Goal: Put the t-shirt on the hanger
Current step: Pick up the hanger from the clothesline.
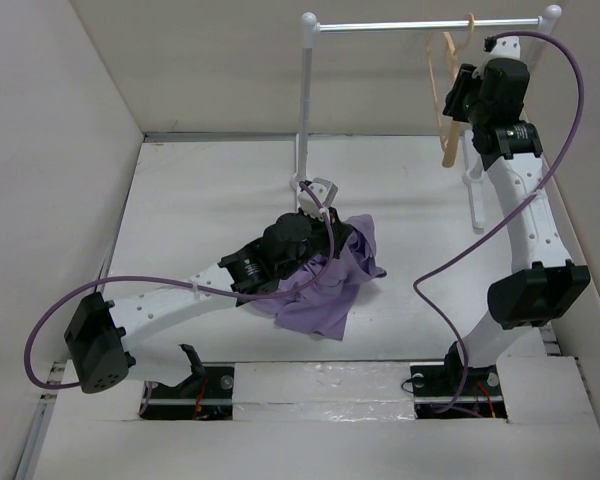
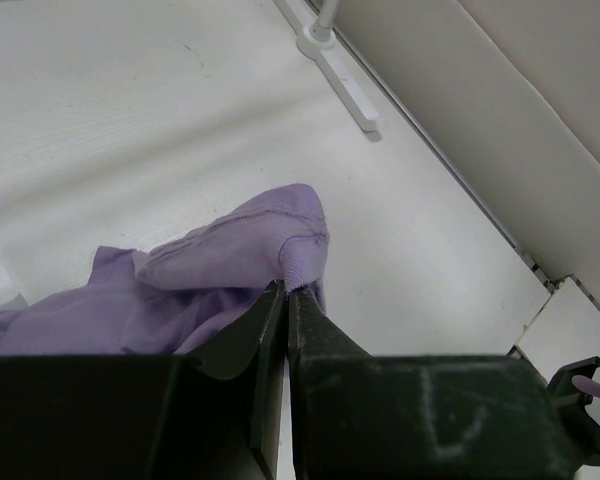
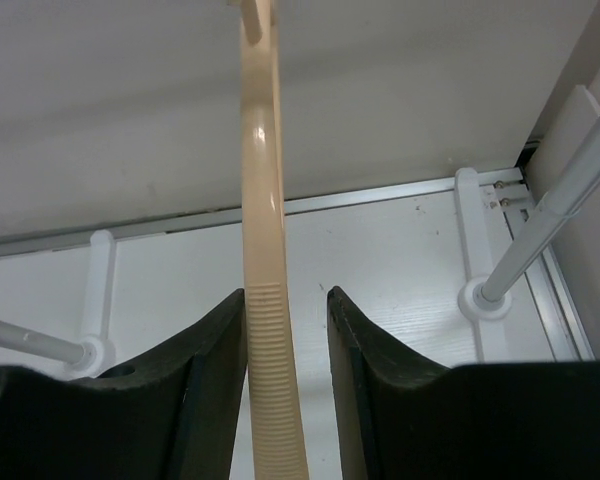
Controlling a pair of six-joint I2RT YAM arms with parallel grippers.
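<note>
The purple t-shirt lies crumpled on the table in front of the left arm. My left gripper is shut on a fold of it; in the left wrist view the jaws pinch the ribbed edge of the t-shirt, which bunches up just past the tips. The beige hanger hangs by its hook from the rack rail at the back right. My right gripper is open around one hanger arm, which rests against the left finger, with a gap to the right finger.
The white-and-metal clothes rack stands at the back, its left post just behind the left gripper. Its feet show on the table. Walls enclose the table on three sides.
</note>
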